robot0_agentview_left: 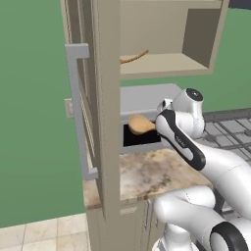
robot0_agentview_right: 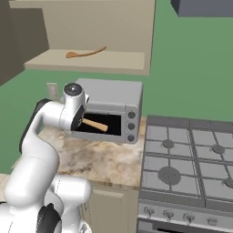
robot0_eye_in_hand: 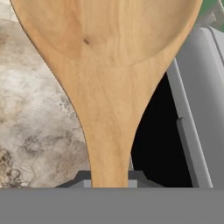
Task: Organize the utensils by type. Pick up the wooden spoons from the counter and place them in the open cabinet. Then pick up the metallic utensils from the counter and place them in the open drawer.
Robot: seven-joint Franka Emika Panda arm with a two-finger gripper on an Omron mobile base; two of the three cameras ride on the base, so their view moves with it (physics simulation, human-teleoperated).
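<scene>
Above the marbled counter (robot0_agentview_left: pixel 147 171), just in front of the grey microwave (robot0_agentview_right: pixel 111 109), the gripper (robot0_eye_in_hand: pixel 109 179) is pinched on the handle of the larger, paler wooden spoon (robot0_agentview_left: pixel 140 124), whose round bowl sticks out ahead of the hand and hangs clear of the stone. From the hand camera the handle runs straight down between the finger tips, so the hold looks centred, and it sits at the neck of the handle with the heavy bowl end just ahead. The darker wooden spoon (robot0_agentview_right: pixel 85 53) already lies on the lower shelf of the open cabinet (robot0_agentview_left: pixel 166 63), up and over the microwave, so I judge this to be the carry of the second spoon to the same shelf. To do it well, the arm should, I think, lift first until the bowl clears the microwave's top and the shelf's front edge, then go in level. The cabinet door (robot0_agentview_left: pixel 81 112) stands open at the left with its long bar handle; the swing wants to stay away from it. I would set the spoon beside the dark one, not across it, and spread the fingers only once the wood rests on the shelf.
</scene>
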